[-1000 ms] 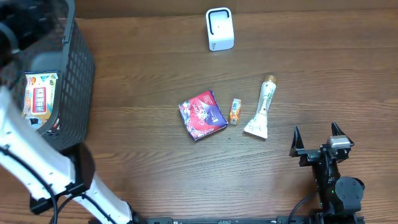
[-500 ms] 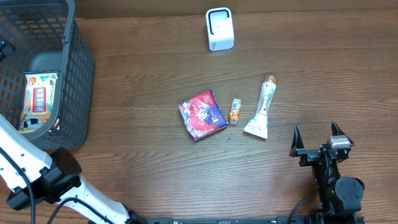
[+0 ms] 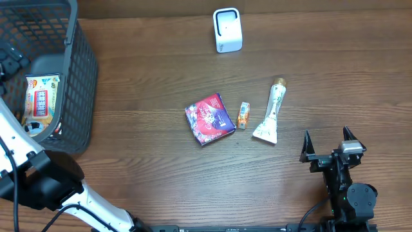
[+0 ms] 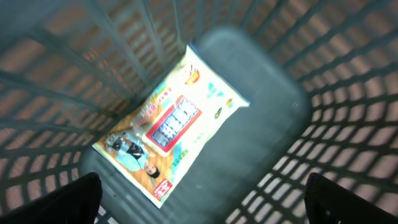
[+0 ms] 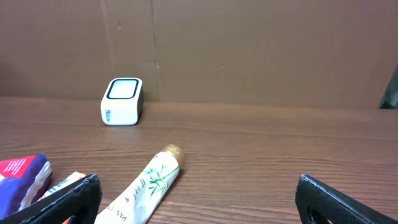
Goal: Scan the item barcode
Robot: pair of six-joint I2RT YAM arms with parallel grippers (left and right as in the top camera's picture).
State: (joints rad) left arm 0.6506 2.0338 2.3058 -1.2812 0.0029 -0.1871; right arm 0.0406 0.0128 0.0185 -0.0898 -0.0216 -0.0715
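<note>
Over the basket (image 4: pixel 323 130), your left gripper (image 4: pixel 208 202) hangs wide above the packet (image 4: pixel 171 134), coming down to pick it up. Your right gripper (image 5: pixel 199 202) sits wide too, the tube (image 5: pixel 149 186) nearest for scanning.

A dark mesh basket (image 3: pixel 82 84) is standing at the far left corner of the wooden bench (image 3: pixel 161 183). Its walls are sloping in toward a smooth grey floor, with the brown wood showing through the grid. A plain brown wall (image 5: pixel 249 50) is rising along the bench's far edge, a vertical seam running down it.
</note>
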